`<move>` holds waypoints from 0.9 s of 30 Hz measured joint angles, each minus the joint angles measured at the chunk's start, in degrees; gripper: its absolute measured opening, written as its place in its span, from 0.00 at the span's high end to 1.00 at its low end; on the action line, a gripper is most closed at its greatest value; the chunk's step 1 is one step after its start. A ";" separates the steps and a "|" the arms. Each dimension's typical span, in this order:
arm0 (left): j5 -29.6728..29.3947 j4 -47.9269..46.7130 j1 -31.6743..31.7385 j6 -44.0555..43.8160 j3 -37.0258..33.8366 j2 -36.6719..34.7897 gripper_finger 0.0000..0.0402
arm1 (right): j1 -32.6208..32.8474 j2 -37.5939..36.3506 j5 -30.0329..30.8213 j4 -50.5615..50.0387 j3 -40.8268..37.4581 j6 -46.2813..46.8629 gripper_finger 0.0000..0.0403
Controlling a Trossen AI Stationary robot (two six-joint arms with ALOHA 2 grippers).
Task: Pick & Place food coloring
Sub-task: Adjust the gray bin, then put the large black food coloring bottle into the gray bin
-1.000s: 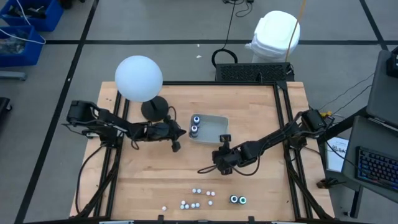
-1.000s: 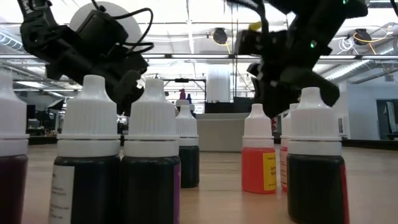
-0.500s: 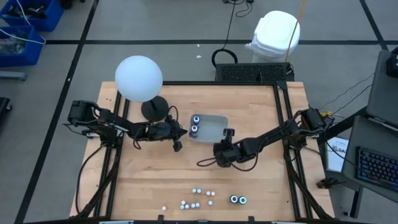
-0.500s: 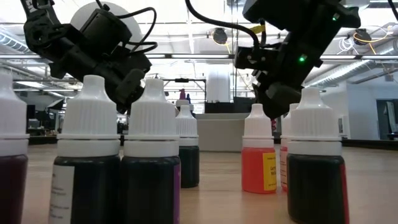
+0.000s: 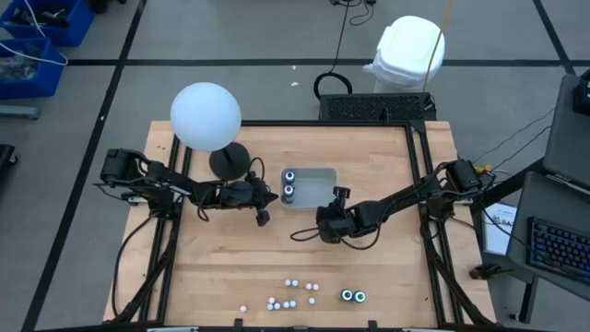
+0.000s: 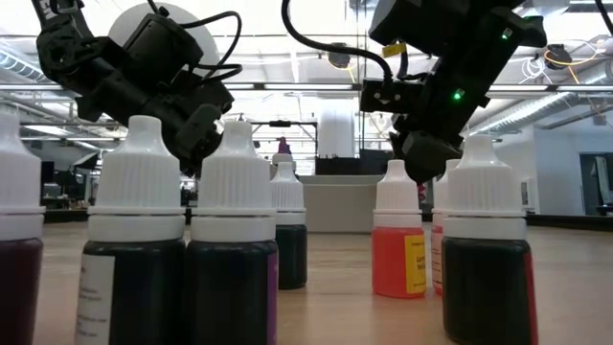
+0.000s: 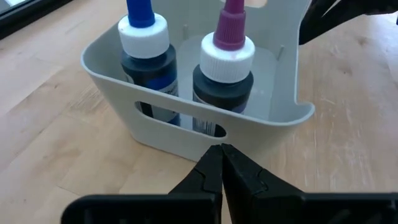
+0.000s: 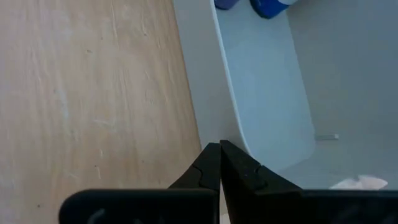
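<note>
Your left gripper has its dark wedge fingers pinched together, empty, at the smooth pale tray holding two jars. Your right gripper, likewise closed, hangs over the tray's rim; white-capped bottles cluster well apart on woodgrain.

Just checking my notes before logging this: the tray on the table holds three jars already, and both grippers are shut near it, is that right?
Not quite: the tray holds two jars, blue-tipped and purple-tipped, as the left wrist view shows. Both the left gripper and right gripper are shut near it.
</note>
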 joint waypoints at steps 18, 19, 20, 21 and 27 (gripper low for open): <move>-0.31 0.00 -0.02 0.17 0.00 -0.02 0.98 | 1.90 -0.73 1.03 0.36 0.00 -1.85 1.00; -0.41 0.00 -0.02 0.17 0.00 -0.02 0.99 | 2.56 -1.24 0.77 0.58 0.00 -2.15 1.00; -0.44 0.04 -0.02 0.17 0.00 -0.02 0.99 | 3.26 -2.02 0.01 0.52 0.00 -2.38 1.00; -0.42 0.08 -0.02 0.17 0.00 -0.02 0.99 | 3.98 -2.86 -0.59 0.48 0.00 -2.49 1.00; -0.39 0.00 0.00 -0.05 0.00 -0.02 0.93 | 9.38 -10.48 -3.16 0.86 0.01 -6.50 1.00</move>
